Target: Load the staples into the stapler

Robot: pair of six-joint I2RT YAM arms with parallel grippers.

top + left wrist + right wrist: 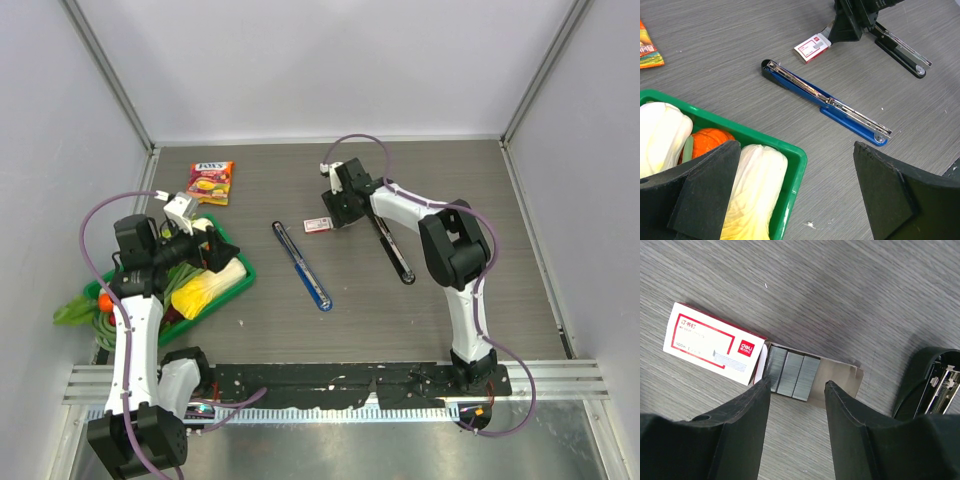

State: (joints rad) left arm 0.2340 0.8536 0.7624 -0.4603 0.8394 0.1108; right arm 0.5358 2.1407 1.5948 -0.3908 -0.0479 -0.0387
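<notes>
Right gripper (pixel 798 383): jaws part-spread, straddling the staples (pixel 790 372); we see nothing pinched.
Left gripper (pixel 795 165): jaws spread wide, empty, over a corner of the green tray (pixel 790 172), lower left of the top view.
Staples: silvery strips lying side by side in the card drawer (pixel 840 377), which is slid out of the staple box (pixel 715 342), centre of the right wrist view; none lifted out.
Blue stapler (pixel 825 102): folded open flat, rail bare, centre of the top view.
Black stapler (pixel 902 47): also open, right of the box.
Done: we judge the box and both staplers opened.
Left: lift a strip, seat it in a rail, close up; we cannot tell which stapler is meant.
Writing: "deli", white on red, on the box; other print too small to read.
</notes>
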